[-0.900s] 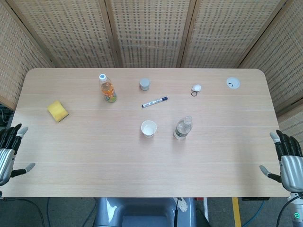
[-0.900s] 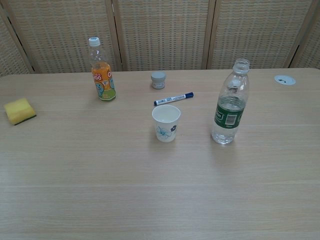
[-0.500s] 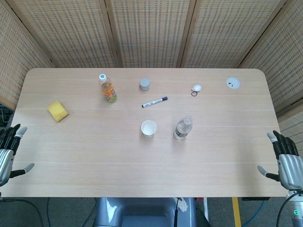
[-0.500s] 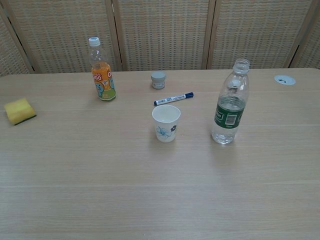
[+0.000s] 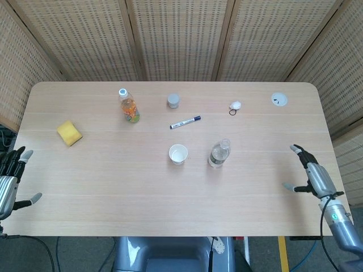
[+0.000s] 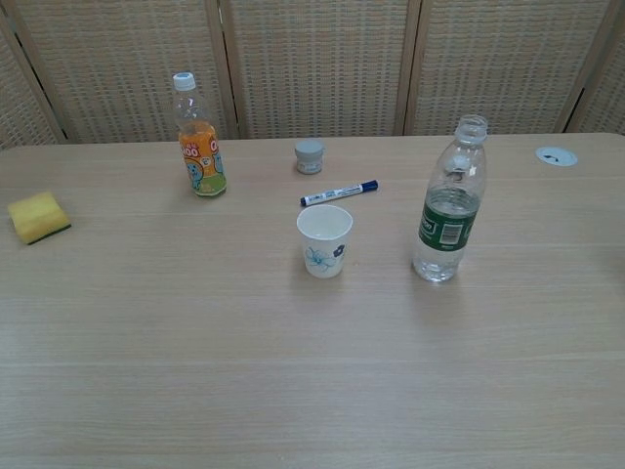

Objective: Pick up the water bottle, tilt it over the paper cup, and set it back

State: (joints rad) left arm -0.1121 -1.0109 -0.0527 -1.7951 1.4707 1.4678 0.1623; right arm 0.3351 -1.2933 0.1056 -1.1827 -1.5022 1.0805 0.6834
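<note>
We see the water bottle (image 5: 219,153) upright, uncapped, just right of the paper cup (image 5: 178,153) mid-table. Our right hand (image 5: 309,175) hovers over the table's right edge, fingers spread, holding nothing; left hand (image 5: 10,181) (off the left edge) likewise spread, empty.

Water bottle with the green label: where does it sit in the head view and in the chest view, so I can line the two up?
Head view: the water bottle stands upright just right of centre, uncapped.
Chest view: the water bottle stands right of centre, in the middle distance.
Shared landmark: the paper cup stands just left of it in both views, apart from it.
</note>
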